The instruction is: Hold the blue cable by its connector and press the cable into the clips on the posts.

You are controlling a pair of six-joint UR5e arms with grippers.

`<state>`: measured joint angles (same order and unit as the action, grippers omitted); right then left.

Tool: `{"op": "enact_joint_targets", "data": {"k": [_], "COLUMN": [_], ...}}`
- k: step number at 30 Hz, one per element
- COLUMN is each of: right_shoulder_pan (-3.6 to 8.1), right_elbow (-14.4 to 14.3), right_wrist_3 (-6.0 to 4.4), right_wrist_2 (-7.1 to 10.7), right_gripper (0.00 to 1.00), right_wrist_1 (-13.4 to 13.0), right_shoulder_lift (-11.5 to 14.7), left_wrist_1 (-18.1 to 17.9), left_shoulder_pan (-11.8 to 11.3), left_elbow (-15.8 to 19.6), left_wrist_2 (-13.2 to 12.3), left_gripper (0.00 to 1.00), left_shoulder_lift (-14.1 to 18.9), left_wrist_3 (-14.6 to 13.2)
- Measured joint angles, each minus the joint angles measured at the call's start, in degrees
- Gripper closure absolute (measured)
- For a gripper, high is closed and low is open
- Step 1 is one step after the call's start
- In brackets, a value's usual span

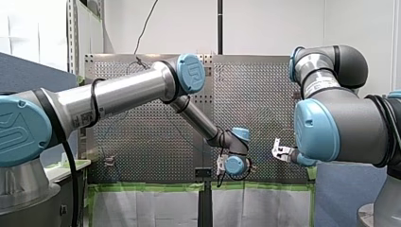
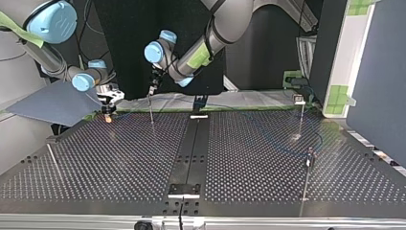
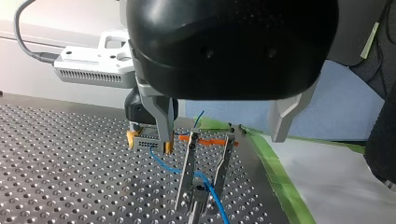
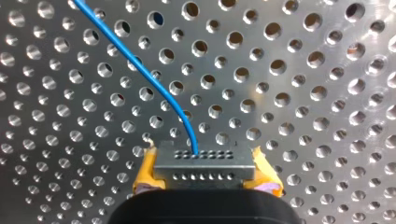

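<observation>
A thin blue cable (image 4: 154, 86) ends in a grey connector (image 4: 204, 165), and my right gripper (image 4: 205, 179) is shut on that connector with its yellow pads (image 4: 148, 172), low over the perforated table (image 4: 303, 93). In the left wrist view the cable (image 3: 210, 186) runs from the held connector (image 3: 145, 141) through the clip of a metal post (image 3: 205, 175). My left gripper (image 3: 222, 139) hangs open above that post, one metal finger on each side, touching nothing. At the top view's far left my right gripper (image 2: 109, 103) stands beside my left gripper (image 2: 153, 88).
More thin posts stand on the table: two at the top view's right (image 2: 301, 115) (image 2: 309, 165) and one at its left (image 2: 52, 160). A black rail (image 2: 191, 143) runs down the table's middle. Green tape (image 3: 280, 177) lines the table edge next to the near post.
</observation>
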<state>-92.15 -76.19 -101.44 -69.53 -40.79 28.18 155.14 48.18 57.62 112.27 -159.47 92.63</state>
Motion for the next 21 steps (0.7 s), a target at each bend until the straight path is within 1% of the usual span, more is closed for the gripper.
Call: {"op": "enact_joint_targets", "data": {"k": [4,7,10,13,15,21], "right_shoulder_pan": [0.00,0.00,0.00,0.00,0.00,-0.01], "right_elbow": [-0.01,0.00,0.01,0.01,0.02,0.01], "right_wrist_3": [0.00,0.00,0.00,0.00,0.00,-0.01], "right_wrist_2": [0.04,0.08,0.14,0.16,0.17,0.18], "right_gripper": [1.00,1.00,1.00,1.00,1.00,1.00], "right_wrist_1": [0.00,0.03,0.12,0.09,0.03,-0.07], "right_shoulder_lift": [-0.04,-0.05,-0.03,-0.03,-0.04,-0.02], "left_wrist_1": [0.11,0.93,2.04,1.83,1.26,-1.31], "left_shoulder_pan": [0.00,0.20,0.73,1.33,1.52,1.98], "left_elbow": [0.01,0.23,1.29,2.68,3.50,6.28], "left_wrist_2": [-0.02,-0.09,-0.36,-0.88,-1.06,-1.12], "left_gripper": [0.00,0.00,0.00,0.00,0.00,0.00], "left_shoulder_lift": [0.01,0.23,1.30,2.67,3.49,6.27], "left_wrist_3": [-0.03,-0.63,-1.56,-1.84,-1.53,0.85]}}
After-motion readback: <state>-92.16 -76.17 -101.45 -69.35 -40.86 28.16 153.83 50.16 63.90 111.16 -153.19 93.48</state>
